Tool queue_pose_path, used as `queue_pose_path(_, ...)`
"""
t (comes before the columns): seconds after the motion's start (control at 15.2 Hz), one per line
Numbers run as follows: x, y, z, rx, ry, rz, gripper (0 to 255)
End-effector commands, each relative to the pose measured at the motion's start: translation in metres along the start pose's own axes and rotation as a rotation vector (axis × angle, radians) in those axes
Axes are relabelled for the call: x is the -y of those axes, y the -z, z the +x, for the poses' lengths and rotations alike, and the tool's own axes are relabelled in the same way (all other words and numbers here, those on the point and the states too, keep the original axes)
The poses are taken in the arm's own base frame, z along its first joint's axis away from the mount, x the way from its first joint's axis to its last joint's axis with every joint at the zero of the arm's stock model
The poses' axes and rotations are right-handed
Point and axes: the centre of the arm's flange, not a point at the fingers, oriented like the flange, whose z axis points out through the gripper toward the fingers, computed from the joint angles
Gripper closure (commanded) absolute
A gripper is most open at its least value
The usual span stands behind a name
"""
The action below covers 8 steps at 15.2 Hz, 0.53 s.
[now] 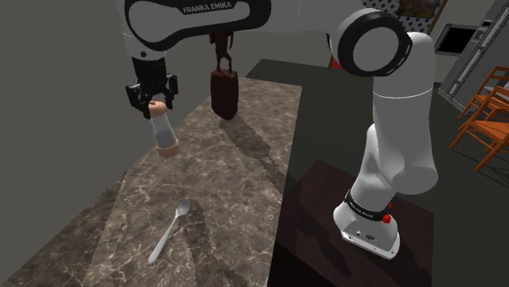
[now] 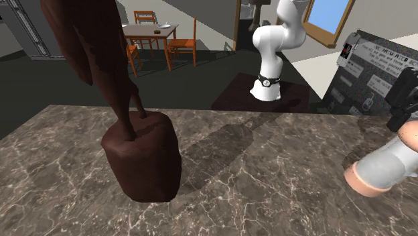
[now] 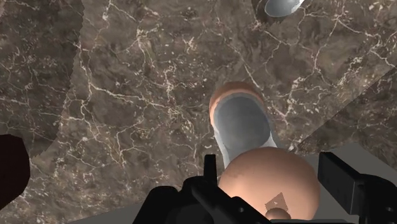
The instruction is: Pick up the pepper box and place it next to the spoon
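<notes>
The pepper box (image 1: 164, 130) is a pale grey shaker with peach-coloured caps at both ends. My gripper (image 1: 157, 104) is shut on its upper cap and holds it tilted above the brown marble counter (image 1: 236, 187). In the second exterior view the pepper box (image 2: 380, 169) hangs at the right edge under the gripper (image 2: 404, 107). The wrist view looks down the pepper box (image 3: 245, 127) between the gripper (image 3: 273, 184) fingers. A silver spoon (image 1: 171, 230) lies on the counter nearer the shoulder view's bottom; its bowl (image 3: 283, 6) shows beyond the shaker.
A dark brown statue on a block (image 1: 224, 91) stands at the counter's far end, large in the second exterior view (image 2: 144, 157). The arm's dark stand (image 1: 326, 212) adjoins the counter. Orange chairs (image 1: 489, 114) and a dining table (image 2: 151, 30) stand farther off.
</notes>
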Motion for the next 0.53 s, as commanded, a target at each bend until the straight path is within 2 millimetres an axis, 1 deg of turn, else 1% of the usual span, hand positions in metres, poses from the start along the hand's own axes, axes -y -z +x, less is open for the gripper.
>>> queue_pose_path(0.0, 0.026, -0.007, 0.001, -0.001, -0.001, 0.0, 255)
queue_pose_path(0.4, 0.103, -0.027, 0.005, -0.001, -0.001, 0.0, 255)
queue_pose_path(0.46, 0.121, -0.032, 0.006, -0.001, -0.001, 0.0, 255)
